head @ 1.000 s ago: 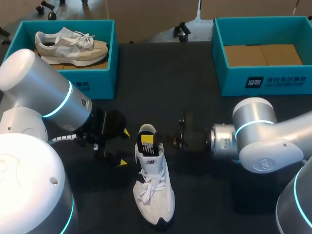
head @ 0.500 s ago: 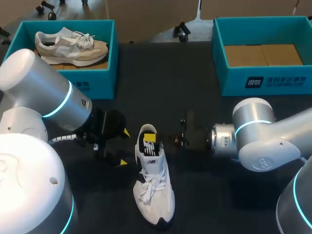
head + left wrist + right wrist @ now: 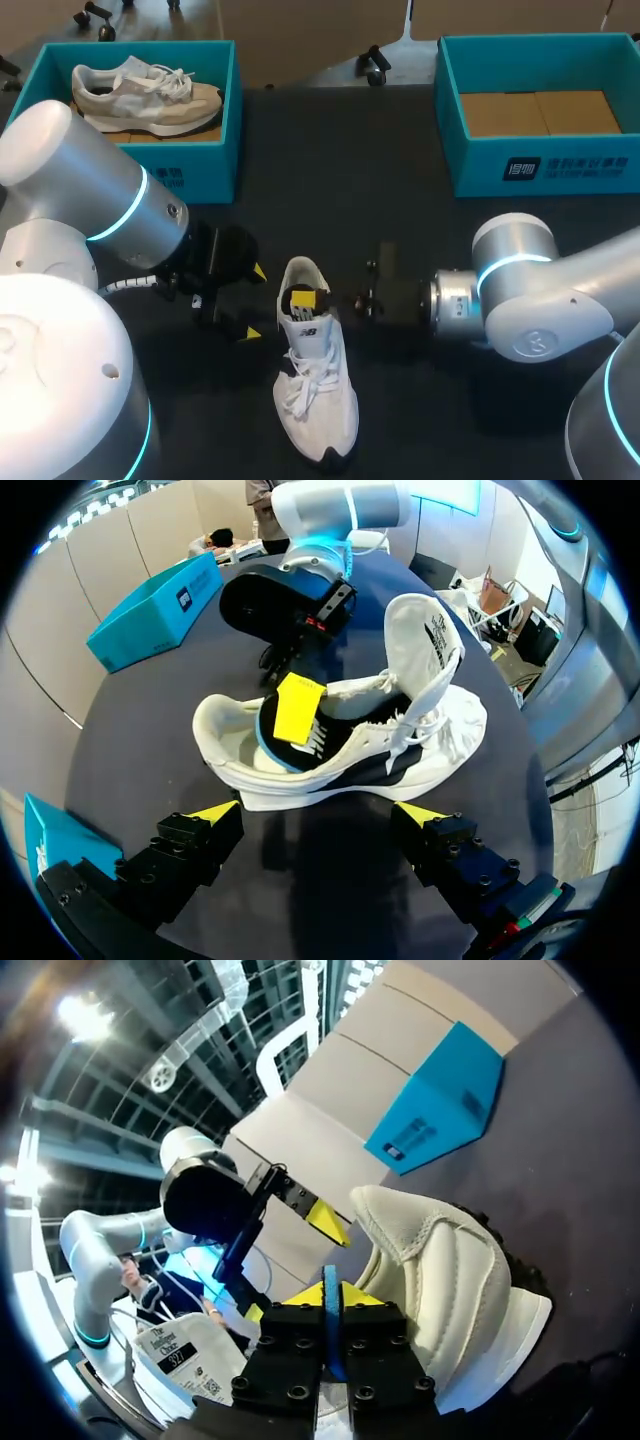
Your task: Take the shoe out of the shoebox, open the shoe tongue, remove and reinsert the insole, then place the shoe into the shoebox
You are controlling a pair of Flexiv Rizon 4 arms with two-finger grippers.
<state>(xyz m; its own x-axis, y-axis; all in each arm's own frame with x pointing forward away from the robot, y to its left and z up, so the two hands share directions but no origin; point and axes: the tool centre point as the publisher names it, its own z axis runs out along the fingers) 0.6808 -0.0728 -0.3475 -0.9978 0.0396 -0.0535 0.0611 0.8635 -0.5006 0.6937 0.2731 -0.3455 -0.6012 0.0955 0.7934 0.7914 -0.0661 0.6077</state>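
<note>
A white shoe (image 3: 316, 385) lies on the dark table, heel toward the far side. Its tongue (image 3: 424, 640) is lifted open. My right gripper (image 3: 305, 298) reaches into the shoe's opening from the right. In the right wrist view that gripper (image 3: 331, 1302) is shut on the thin blue edge of the insole (image 3: 330, 1278), beside the heel (image 3: 440, 1260). My left gripper (image 3: 250, 302) stands open just left of the shoe. In the left wrist view the shoe (image 3: 340, 730) lies ahead of that gripper (image 3: 318, 815), apart from its fingers.
A teal shoebox (image 3: 205, 165) at the back left holds a second, beige shoe (image 3: 145, 95). Another teal shoebox (image 3: 560, 170) at the back right shows only its cardboard floor. Both arms crowd the table's near half.
My right gripper has shut inside the shoe's opening and shifted slightly toward the near side with its arm. The left arm has not moved.
</note>
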